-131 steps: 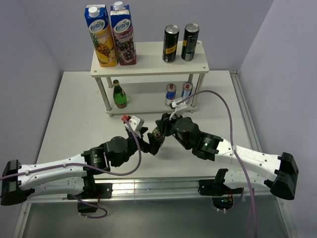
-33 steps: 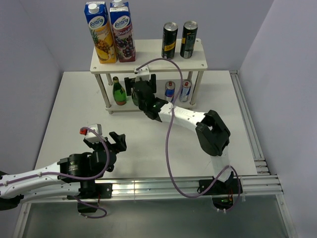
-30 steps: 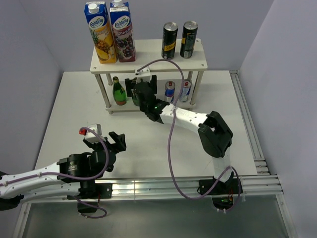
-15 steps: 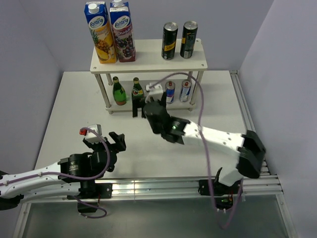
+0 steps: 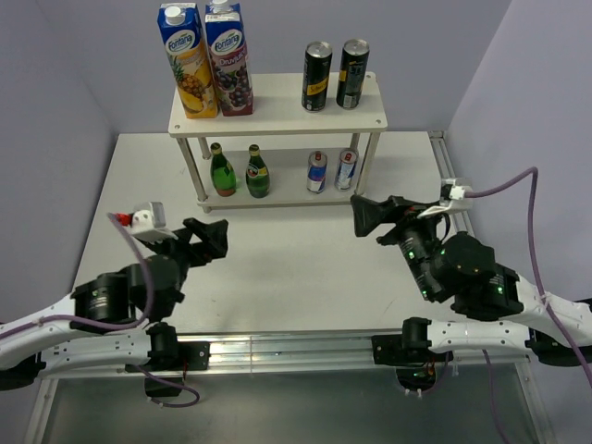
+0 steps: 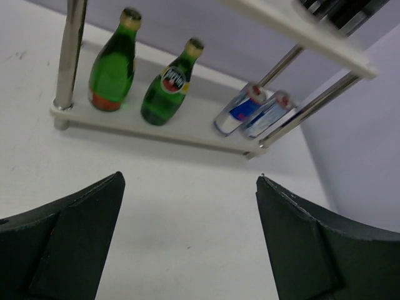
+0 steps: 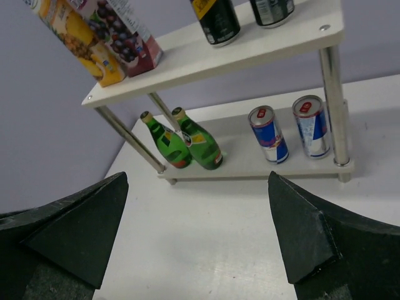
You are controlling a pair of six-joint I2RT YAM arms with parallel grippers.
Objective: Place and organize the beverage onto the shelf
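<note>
**All eight drinks on the shelf, both grippers empty in front of it**

The shelf (image 5: 277, 106) stands near the far edge of the table (image 5: 305, 268), with its long side running left to right. On the lower board, the two green bottles (image 5: 222, 171) (image 5: 257, 172) stand close together toward the left end. The two silver-blue cans (image 5: 317, 172) (image 5: 347, 169) stand side by side toward the right end. The two dark cans (image 5: 318, 76) (image 5: 352, 74) are on the right half of the upper board. The two juice cartons (image 5: 188, 67) (image 5: 228, 63) stand at its left end.

Every drink is upright, so its long axis is vertical and its top points up.

The left gripper (image 5: 211, 239) and the right gripper (image 5: 361, 217) both have their jaws wide apart and hold nothing. They are over the table, well apart from the shelf, and both point toward it. The left one is nearer to the bottles and the right one is nearer to the silver-blue cans.

I judge that the placing is done. Any coming move would go back from the shelf.
</note>
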